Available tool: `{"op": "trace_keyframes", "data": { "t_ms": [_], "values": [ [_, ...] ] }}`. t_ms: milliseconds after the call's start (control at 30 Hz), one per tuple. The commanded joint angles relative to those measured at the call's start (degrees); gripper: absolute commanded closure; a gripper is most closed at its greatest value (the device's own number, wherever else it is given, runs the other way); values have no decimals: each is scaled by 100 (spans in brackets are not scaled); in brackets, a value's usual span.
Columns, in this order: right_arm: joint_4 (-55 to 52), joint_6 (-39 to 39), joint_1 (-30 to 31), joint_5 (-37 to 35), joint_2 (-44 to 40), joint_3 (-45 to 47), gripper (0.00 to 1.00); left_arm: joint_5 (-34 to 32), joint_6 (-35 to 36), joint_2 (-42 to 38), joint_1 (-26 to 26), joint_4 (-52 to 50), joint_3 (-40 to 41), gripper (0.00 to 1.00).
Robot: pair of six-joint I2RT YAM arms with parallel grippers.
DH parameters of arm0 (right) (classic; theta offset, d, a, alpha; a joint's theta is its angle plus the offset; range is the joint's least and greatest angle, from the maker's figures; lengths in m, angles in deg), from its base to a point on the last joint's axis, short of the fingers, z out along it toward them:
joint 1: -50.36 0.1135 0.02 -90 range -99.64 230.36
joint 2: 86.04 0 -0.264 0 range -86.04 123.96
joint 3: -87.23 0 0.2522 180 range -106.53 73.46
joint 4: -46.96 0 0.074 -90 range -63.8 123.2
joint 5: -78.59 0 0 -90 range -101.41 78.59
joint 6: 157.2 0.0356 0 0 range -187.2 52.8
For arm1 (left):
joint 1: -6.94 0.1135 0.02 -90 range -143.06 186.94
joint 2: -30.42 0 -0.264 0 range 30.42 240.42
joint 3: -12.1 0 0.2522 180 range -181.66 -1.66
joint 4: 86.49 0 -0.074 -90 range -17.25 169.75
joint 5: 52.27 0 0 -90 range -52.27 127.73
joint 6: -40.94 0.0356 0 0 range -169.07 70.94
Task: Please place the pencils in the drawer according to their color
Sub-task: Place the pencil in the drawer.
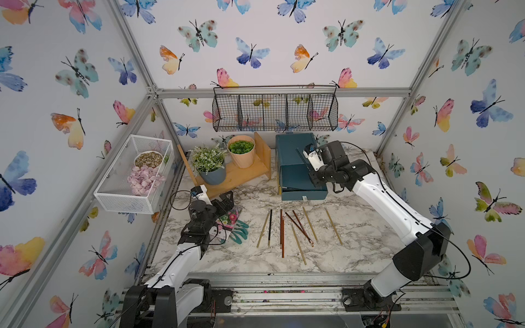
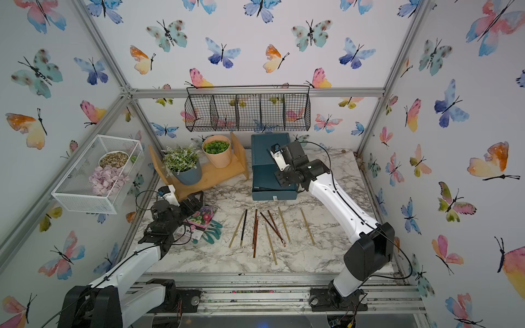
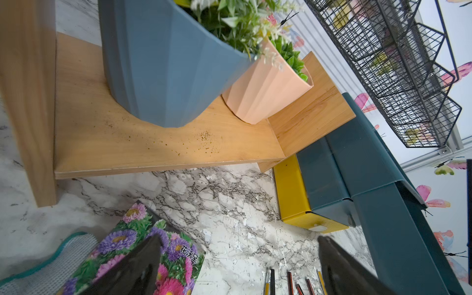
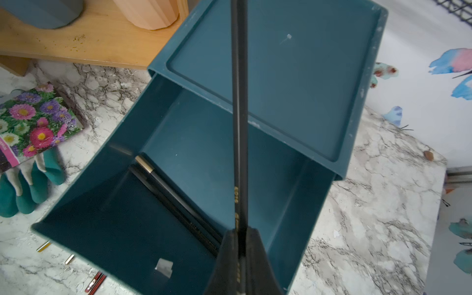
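Note:
The dark-teal drawer chest (image 1: 294,144) stands at the back, its top drawer (image 4: 194,153) pulled out, with two black pencils (image 4: 178,201) lying inside. My right gripper (image 4: 240,245) hangs over that drawer, shut on a black pencil (image 4: 240,115) that points out over the chest top; both top views show this gripper (image 1: 312,173) (image 2: 279,174). Several black, reddish-brown and gold-tan pencils (image 1: 284,230) (image 2: 255,230) lie on the marble in front of the chest. At the left, my left gripper (image 1: 225,198) (image 3: 240,240) is open and holds nothing, with pencil ends (image 3: 288,281) near it.
A wooden shelf (image 1: 241,176) holds a blue-grey plant pot (image 1: 211,174) and a peach pot (image 1: 243,157). A flower seed packet (image 1: 231,220) and teal gloves (image 1: 240,230) lie under the left arm. A black wire basket (image 1: 275,110) hangs on the back wall and a white mesh basket (image 1: 125,196) on the left.

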Motion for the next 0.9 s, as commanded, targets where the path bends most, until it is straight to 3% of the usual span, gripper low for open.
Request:
{"op": "trace_keyframes", "data": {
  "t_ms": [0, 333, 600, 800, 867],
  "values": [
    [-250, -189, -9, 383, 130, -176, 97, 267, 127, -7, -39, -131, -186, 2],
    [-480, -138, -9, 447, 140, -20, 98, 543, 214, 149, -33, -410, -362, 2],
    [-466, -76, -9, 485, 65, 21, 72, 513, 647, 421, -404, -1192, -806, 0],
    [-368, 25, -8, 501, -18, 3, 65, 126, 1115, 589, -1098, -1828, -1148, 3],
    [-317, 86, -7, 474, -104, 8, 64, 45, 1228, 624, -1276, -2001, -1202, 8]
  ]
}}
